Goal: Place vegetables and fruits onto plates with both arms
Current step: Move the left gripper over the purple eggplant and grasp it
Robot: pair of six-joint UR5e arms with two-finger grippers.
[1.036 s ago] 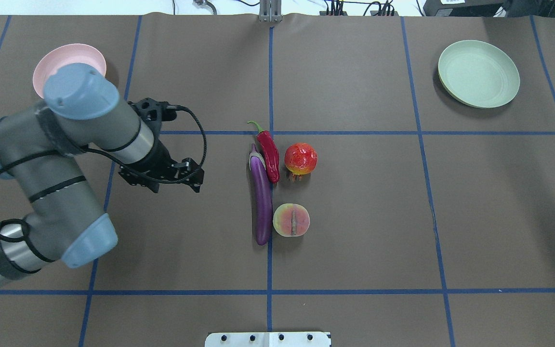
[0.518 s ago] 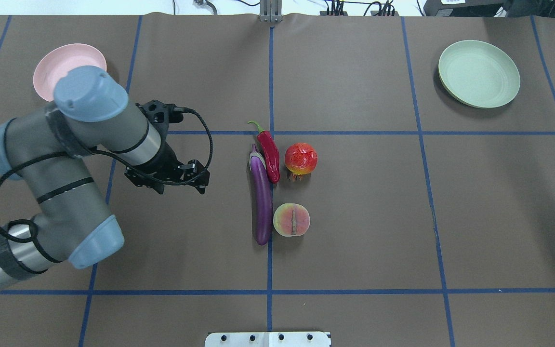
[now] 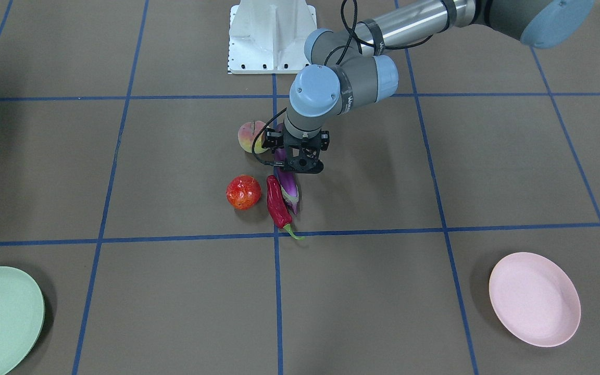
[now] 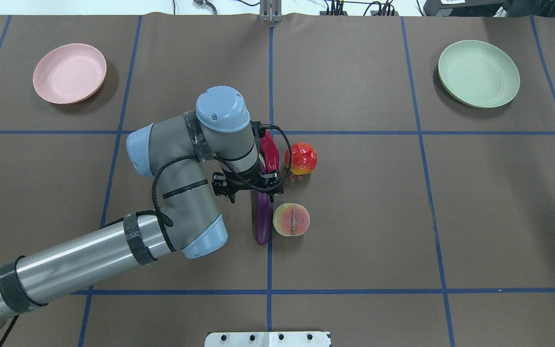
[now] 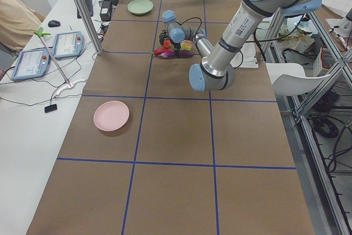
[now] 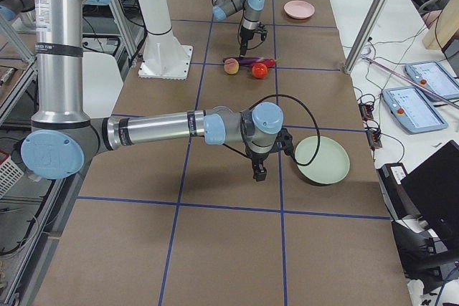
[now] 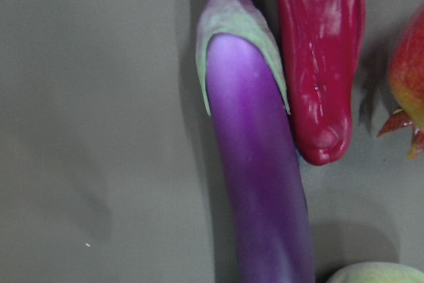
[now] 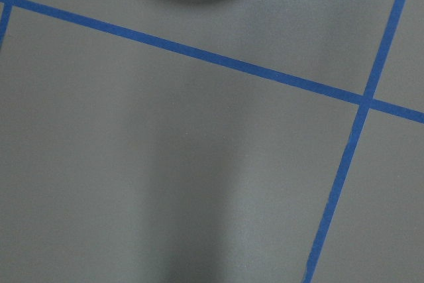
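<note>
The purple eggplant [image 4: 262, 221] lies at mid-table, with the red chili [image 4: 271, 152] against its stem end. The red-orange fruit [image 4: 300, 158] and the peach [image 4: 291, 220] sit just right of them. My left gripper [image 4: 251, 190] hangs open over the eggplant's middle, also seen in the front view [image 3: 300, 165]. The left wrist view shows the eggplant [image 7: 258, 183] and chili [image 7: 321, 64] close below, with no fingers in sight. The pink plate [image 4: 69, 73] and the green plate [image 4: 479, 73] are empty. My right gripper [image 6: 257, 172] hovers beside the green plate [image 6: 323, 160]; I cannot tell whether it is open.
The white base block [image 3: 271, 36] stands at the robot's edge of the table. Blue tape lines grid the brown mat. The plates lie at the far left and far right corners, well away from the produce.
My left arm has swung right from the table's left side to above the eggplant. The pink plate, partly covered before, now shows whole. The produce has not moved.
</note>
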